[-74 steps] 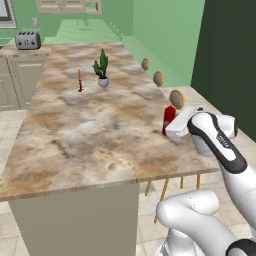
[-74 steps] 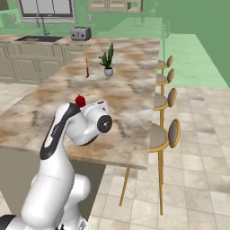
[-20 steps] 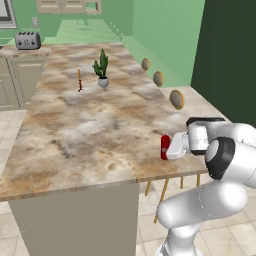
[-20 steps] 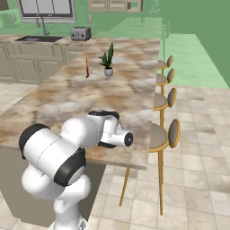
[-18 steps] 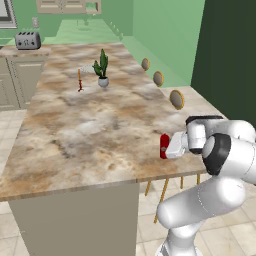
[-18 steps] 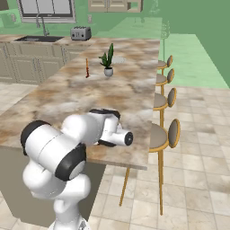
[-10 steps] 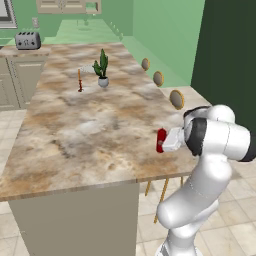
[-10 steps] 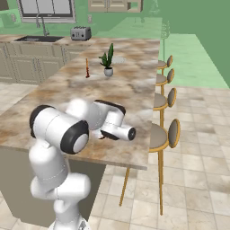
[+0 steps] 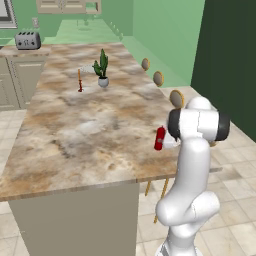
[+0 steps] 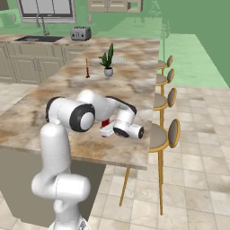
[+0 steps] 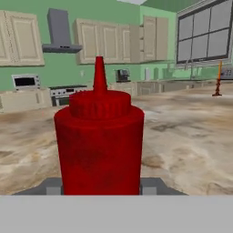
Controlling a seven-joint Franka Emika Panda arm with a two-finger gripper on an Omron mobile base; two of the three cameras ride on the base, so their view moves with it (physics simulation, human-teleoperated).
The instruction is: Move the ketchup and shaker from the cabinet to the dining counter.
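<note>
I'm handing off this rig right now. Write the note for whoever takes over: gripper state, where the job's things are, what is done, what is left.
Gripper: shut on the ketchup, the red bottle sitting between the fingers in the hand view.
Ketchup: upright, over the near right part of the dining counter; whether its base touches the marble I cannot tell.
Shaker and cabinet: location not known from these views.
Also on the counter, further along: a potted plant and a thin candlestick.
Done: ketchup brought to the counter.
Left: release the ketchup, then fetch the shaker.
</note>
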